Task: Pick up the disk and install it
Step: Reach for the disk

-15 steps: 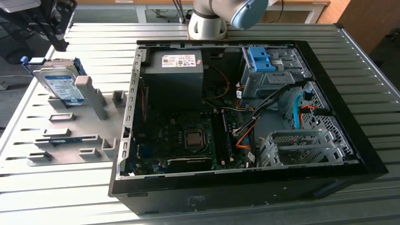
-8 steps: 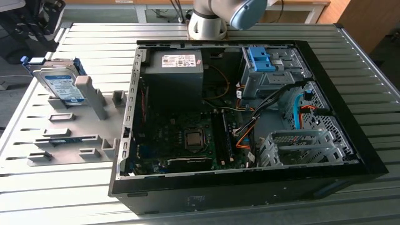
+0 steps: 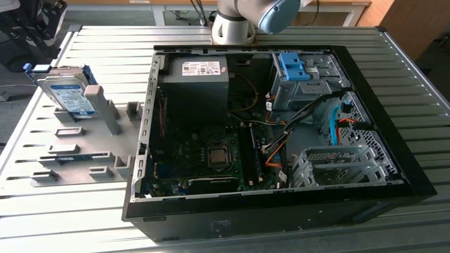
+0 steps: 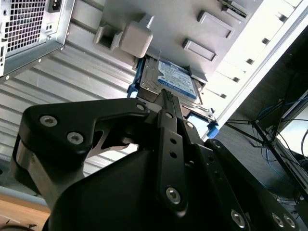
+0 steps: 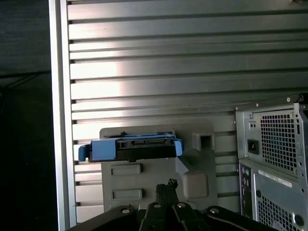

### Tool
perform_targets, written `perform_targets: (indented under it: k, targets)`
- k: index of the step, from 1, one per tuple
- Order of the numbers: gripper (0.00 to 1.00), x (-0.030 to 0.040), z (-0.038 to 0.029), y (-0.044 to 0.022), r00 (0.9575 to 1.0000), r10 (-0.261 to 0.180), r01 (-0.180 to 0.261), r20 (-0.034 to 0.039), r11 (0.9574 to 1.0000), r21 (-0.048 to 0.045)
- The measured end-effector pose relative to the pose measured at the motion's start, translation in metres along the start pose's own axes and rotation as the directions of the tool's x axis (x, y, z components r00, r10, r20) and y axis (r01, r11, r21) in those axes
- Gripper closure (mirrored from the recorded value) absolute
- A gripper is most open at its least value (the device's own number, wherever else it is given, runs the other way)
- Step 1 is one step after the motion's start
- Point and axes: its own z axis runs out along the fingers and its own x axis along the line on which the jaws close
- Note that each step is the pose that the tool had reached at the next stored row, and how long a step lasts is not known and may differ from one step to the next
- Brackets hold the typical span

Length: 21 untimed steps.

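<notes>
The gripper (image 4: 166, 94) is seen closed and empty, with nothing held in it. The disk (image 4: 171, 80) is found straight ahead of the gripper, near it but apart, standing on edge in a grey holder (image 3: 105, 113). The open computer case (image 3: 393, 158) is placed off to one side of the gripper. The disk is judged to be rigid, rather heavy for its size and sensitive to shock, with smooth metal faces. A hold across the blue rail frame (image 5: 101, 150), at the two long edges, is considered the safest.

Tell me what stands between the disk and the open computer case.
In the exterior view, grey upright posts of the holder plate stand between the disk and the case.
</notes>
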Motion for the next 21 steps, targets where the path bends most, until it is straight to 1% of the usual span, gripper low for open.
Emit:
perform_targets:
  k: [2,3,5,8,10,12,14,17,19,21]
  targets:
    - [0.89,0.0005,0.0001,0.0,1.0,0.0,0.0,0.0001,1.0,0.0]
    - [0.89,0.0021,0.0,0.0,1.0,0.0,0.0,0.0001,1.0,0.0]
    - [0.89,0.01,-0.0001,0.0004,1.0,0.0,0.0,0.0001,1.0,0.0]
    - [0.89,0.0204,0.0001,0.0028,1.0,0.001,-0.001,0.0,1.0,-0.0001]
    - [0.89,0.025,0.0005,0.0048,1.0,0.001,-0.001,-0.0022,1.0,0.0001]
    - [0.89,0.0289,0.0019,0.0076,1.0,0.001,-0.001,-0.0075,1.0,0.0004]
    - [0.89,0.0338,0.004,0.0107,0.9999,0.001,-0.001,-0.0105,1.0,0.0009]
    - [0.89,0.0446,0.0083,0.0158,0.9999,0.001,-0.001,-0.0107,1.0,0.0023]
    - [0.89,0.0508,0.01,0.0183,0.9999,0.001,-0.001,-0.0108,1.0,0.0026]
    - [0.89,0.0526,0.0103,0.0186,0.9999,0.001,-0.001,-0.0107,1.0,0.0026]
